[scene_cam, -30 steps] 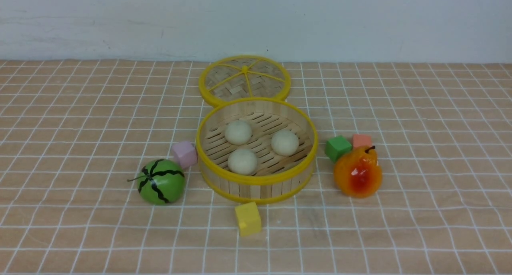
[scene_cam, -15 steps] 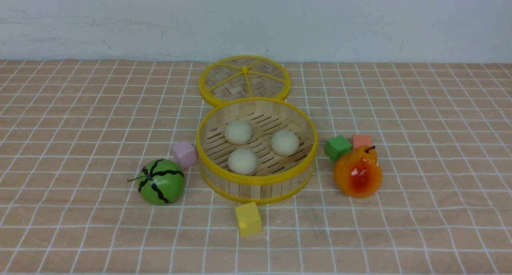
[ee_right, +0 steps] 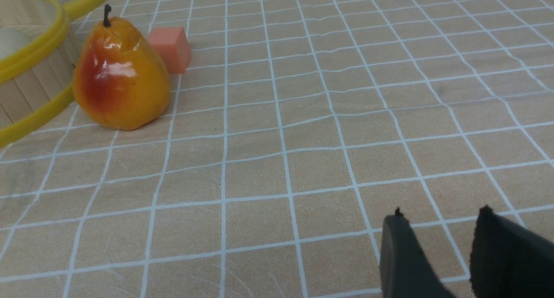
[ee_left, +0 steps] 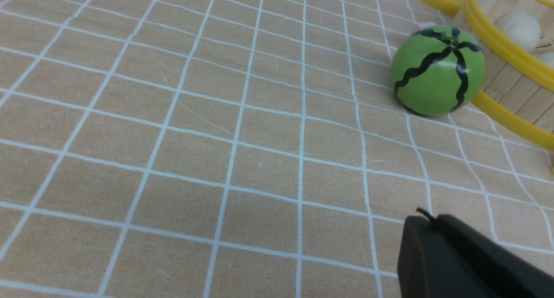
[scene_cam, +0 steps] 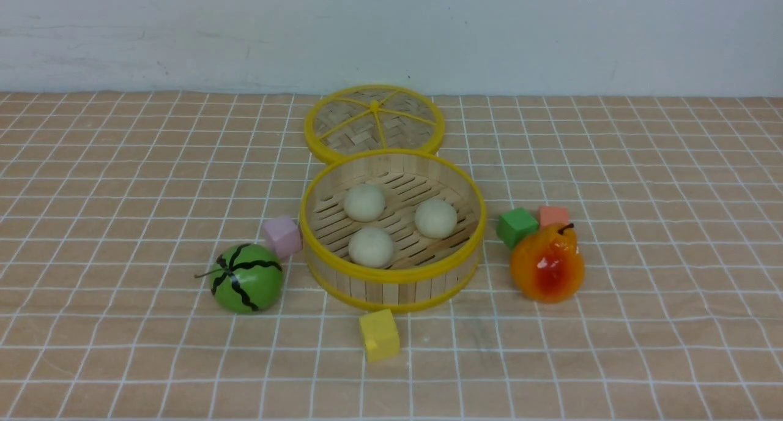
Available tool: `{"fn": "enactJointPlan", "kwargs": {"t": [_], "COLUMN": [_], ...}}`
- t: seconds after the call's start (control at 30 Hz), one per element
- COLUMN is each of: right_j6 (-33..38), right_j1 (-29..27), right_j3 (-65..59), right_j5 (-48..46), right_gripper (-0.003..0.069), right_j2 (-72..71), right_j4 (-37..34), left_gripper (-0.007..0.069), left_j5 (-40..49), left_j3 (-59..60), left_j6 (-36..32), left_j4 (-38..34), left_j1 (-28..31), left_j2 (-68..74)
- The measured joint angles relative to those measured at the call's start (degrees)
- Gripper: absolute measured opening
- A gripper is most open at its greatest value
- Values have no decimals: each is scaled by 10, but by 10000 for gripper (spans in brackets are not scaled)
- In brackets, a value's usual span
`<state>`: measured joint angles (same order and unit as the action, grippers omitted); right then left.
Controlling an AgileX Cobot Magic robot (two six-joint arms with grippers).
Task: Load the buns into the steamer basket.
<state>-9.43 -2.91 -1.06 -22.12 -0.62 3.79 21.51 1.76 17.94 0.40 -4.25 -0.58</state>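
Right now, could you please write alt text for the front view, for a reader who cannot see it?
Three buns lie inside an open steamer basket on a checked cloth, with its lid flat behind it. A watermelon and pink cube sit to its left, a pear, green cube and orange cube to its right, a yellow cube in front.
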Motion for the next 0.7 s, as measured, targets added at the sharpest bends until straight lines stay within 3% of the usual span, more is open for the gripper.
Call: {"fn": "enactJointPlan", "kwargs": {"t": [0.7], "right_j6": [0], "right_j1": [0], "right_j3": [0], "right_j5": [0], "right_gripper": [241], "right_j2": [0], "right_j4": [0], "left_gripper": [37], "left_j5": [0], "left_j3": [0], "left_j6": [0], "left_j4": [0], "left_j1": [0], "left_j2": [0]}}
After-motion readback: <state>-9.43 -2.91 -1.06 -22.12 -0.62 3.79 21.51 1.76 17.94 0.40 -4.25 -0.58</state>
